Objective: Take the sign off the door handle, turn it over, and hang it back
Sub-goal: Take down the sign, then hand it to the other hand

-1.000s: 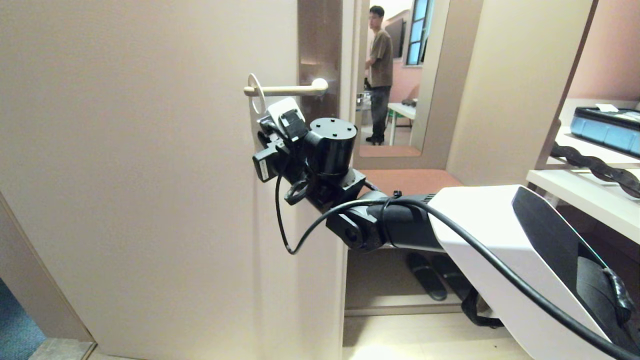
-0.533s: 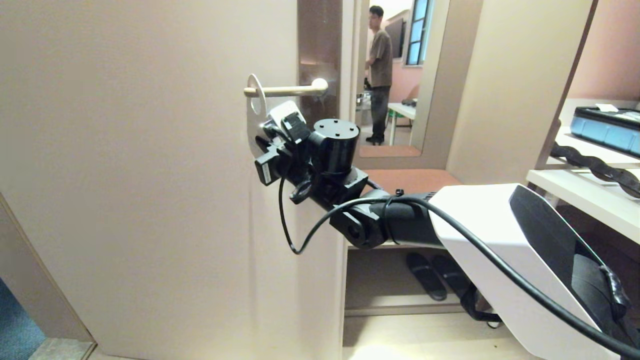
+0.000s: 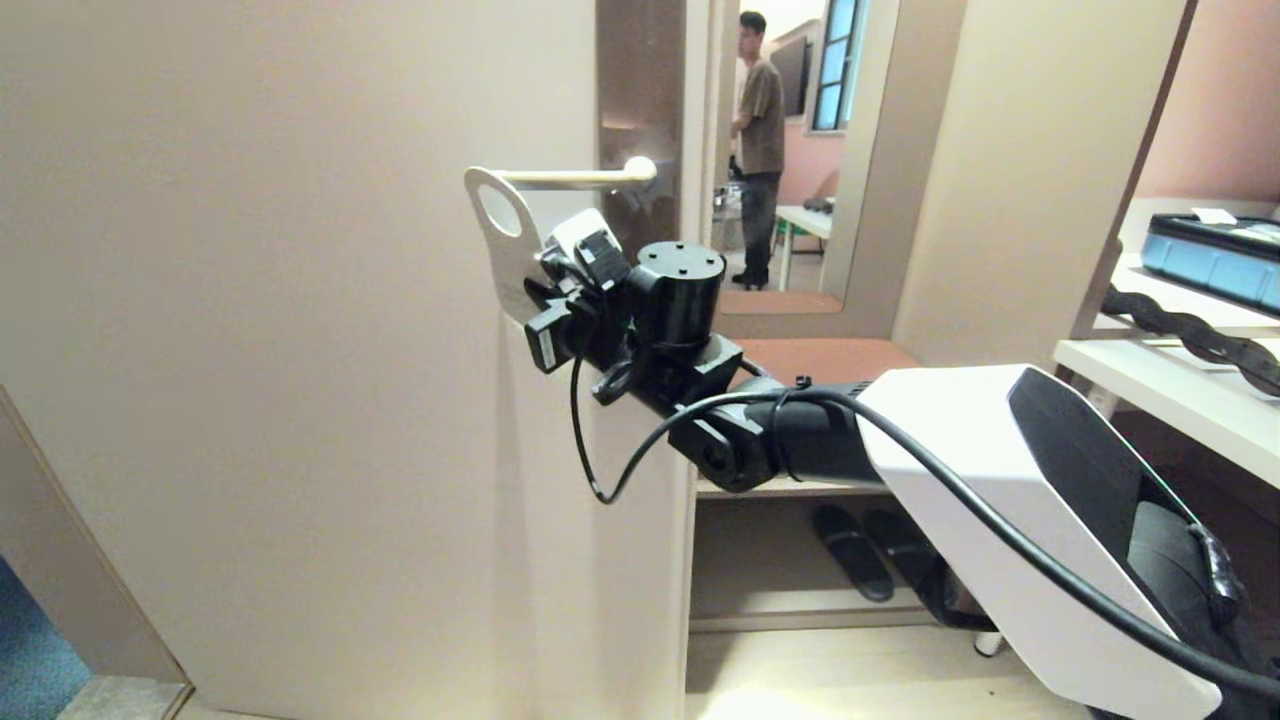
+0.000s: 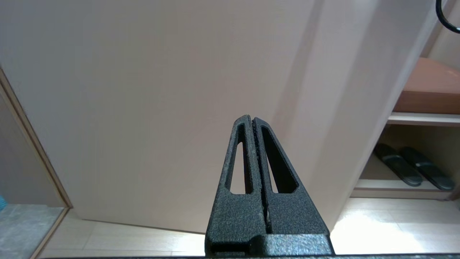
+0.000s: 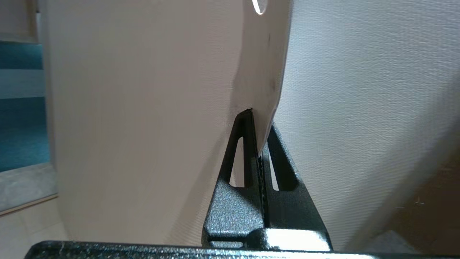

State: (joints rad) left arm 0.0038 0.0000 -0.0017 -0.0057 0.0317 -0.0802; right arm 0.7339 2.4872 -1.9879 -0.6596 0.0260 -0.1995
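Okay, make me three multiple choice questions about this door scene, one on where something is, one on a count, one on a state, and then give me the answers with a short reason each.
1. Where is the sign's hole relative to the door handle?
A. At the lever's free tip
B. Against the pivot end
C. On the floor

2. How many slippers lie on the low shelf?
A. None
B. Two
C. Five

3. What is the right gripper doing?
A. Standing wide open
B. Shut on the door handle
C. Shut on the sign

Answers: 1 A, the head view shows the hole at the lever's free end. 2 B, a dark pair lies side by side. 3 C, the right wrist view shows the sign's lower edge pinched between the fingers.
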